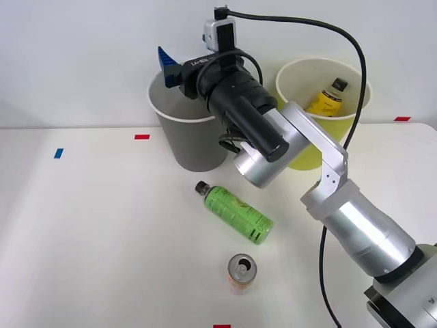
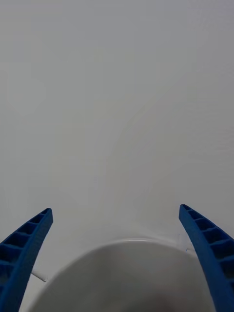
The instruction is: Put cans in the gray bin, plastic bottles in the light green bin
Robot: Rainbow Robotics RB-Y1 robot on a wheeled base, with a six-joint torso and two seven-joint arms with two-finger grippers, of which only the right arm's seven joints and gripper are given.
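My right gripper (image 1: 168, 67) hangs open over the gray bin (image 1: 179, 142) at the back of the table, nothing between its blue fingers (image 2: 29, 239). In the right wrist view the bin's white rim (image 2: 127, 242) curves just below the gripper (image 2: 115, 209). A plastic bottle with a green wrap and black cap (image 1: 235, 212) lies on the table in front of the gray bin. An orange can (image 1: 241, 269) stands upright nearer the front edge. The light green bin (image 1: 305, 156) stands right of the gray one and holds a yellow-labelled plastic bottle (image 1: 326, 98).
My arm reaches from the lower right across the front of the light green bin, with a black cable (image 1: 355, 102) looping over it. Small red tape marks (image 1: 141, 137) and a blue one (image 1: 58, 153) lie flat on the white table. A white wall stands behind the bins.
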